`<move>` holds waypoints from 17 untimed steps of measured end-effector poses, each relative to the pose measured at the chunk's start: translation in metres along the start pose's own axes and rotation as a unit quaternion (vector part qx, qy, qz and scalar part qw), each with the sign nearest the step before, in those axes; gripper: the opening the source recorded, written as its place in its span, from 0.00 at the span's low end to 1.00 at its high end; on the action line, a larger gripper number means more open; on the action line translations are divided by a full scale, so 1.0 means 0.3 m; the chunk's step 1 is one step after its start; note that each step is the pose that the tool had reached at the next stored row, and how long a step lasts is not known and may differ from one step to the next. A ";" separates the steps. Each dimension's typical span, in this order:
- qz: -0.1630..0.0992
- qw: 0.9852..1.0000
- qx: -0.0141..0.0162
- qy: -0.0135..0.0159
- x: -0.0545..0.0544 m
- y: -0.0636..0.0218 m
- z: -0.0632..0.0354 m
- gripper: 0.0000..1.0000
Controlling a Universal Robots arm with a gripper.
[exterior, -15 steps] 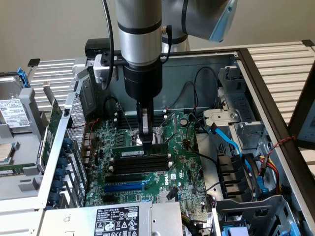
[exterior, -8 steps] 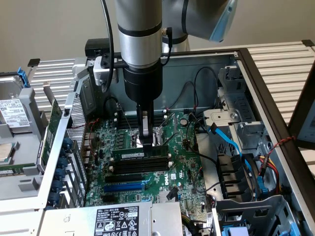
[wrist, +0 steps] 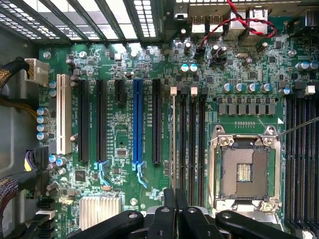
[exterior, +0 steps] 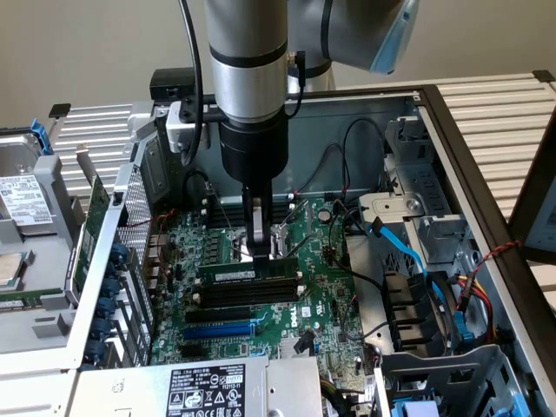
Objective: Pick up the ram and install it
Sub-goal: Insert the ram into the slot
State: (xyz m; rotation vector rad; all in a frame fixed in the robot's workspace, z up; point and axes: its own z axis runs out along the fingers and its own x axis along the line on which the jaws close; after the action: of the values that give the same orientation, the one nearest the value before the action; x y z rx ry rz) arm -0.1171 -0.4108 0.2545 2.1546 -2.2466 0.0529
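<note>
Tool (exterior: 259, 252) clenched, tips on ram (exterior: 248, 273) held above motherboard (exterior: 314, 261) marked DELL; ram's white label unreadable.

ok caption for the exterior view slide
claw at the ram held above the slots on the motherboard, open pc case

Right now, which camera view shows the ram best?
The exterior view: the ram shows its green face and white label along its length. The wrist view sees the ram edge-on, a thin strip beside black slots.
</note>
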 end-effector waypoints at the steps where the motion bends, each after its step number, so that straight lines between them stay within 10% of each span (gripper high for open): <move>1: 0.000 1.000 -0.001 0.000 0.000 -0.001 0.000 0.12; 17: 0.000 1.000 -0.005 -0.008 0.009 -0.005 0.020 0.12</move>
State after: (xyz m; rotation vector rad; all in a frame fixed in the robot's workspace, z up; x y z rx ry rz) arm -0.1157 -0.4138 0.2486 2.1583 -2.2498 0.0231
